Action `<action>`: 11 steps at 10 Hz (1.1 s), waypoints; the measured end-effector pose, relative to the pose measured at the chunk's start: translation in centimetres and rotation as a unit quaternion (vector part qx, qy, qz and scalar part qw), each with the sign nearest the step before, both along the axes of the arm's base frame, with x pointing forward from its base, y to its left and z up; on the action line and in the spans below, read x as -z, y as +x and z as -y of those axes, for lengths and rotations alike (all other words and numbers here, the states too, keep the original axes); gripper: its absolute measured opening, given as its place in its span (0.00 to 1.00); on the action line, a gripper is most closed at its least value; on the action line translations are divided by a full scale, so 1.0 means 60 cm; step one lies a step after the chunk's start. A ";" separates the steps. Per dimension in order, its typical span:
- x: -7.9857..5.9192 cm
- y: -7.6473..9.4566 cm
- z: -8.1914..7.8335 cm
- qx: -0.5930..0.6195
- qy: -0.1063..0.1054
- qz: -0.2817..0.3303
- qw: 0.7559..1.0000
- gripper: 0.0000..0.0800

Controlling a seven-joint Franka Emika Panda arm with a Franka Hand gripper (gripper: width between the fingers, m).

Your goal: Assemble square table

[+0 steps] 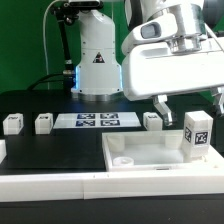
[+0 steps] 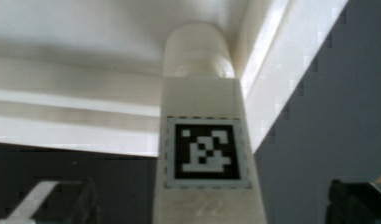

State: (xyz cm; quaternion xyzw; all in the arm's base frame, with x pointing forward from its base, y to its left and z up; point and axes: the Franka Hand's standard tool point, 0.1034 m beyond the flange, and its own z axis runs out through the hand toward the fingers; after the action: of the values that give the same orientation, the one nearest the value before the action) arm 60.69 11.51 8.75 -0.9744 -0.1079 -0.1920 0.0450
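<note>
The square table top [image 1: 150,156] lies flat at the front, with a round hole showing in its near-left corner. One leg [image 1: 197,133] stands upright at the top's corner on the exterior view's right, its tag facing the camera. My gripper [image 1: 190,101] hangs just above that leg, open. In the wrist view the tagged leg [image 2: 205,140] rises between my two dark fingertips [image 2: 34,205], and neither one touches it. Three loose legs [image 1: 12,124] [image 1: 43,123] [image 1: 152,121] sit in a row behind the top.
The marker board [image 1: 98,121] lies between the loose legs, in front of the robot base [image 1: 97,60]. A long white rail [image 1: 60,186] runs along the table's front edge.
</note>
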 end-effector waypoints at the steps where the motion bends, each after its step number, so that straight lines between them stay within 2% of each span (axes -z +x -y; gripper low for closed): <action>1: 0.001 0.003 0.001 -0.002 -0.002 -0.048 0.999 0.81; 3: -0.009 0.011 -0.004 -0.006 -0.002 -0.110 0.994 0.81; 7: -0.009 0.000 -0.013 -0.023 -0.004 -0.244 0.969 0.81; 11: -0.003 0.015 -0.005 -0.020 -0.004 -0.246 0.969 0.81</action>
State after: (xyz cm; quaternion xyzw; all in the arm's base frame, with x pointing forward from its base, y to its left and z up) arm 61.59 11.81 8.92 -0.9895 -0.1135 0.0552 0.0705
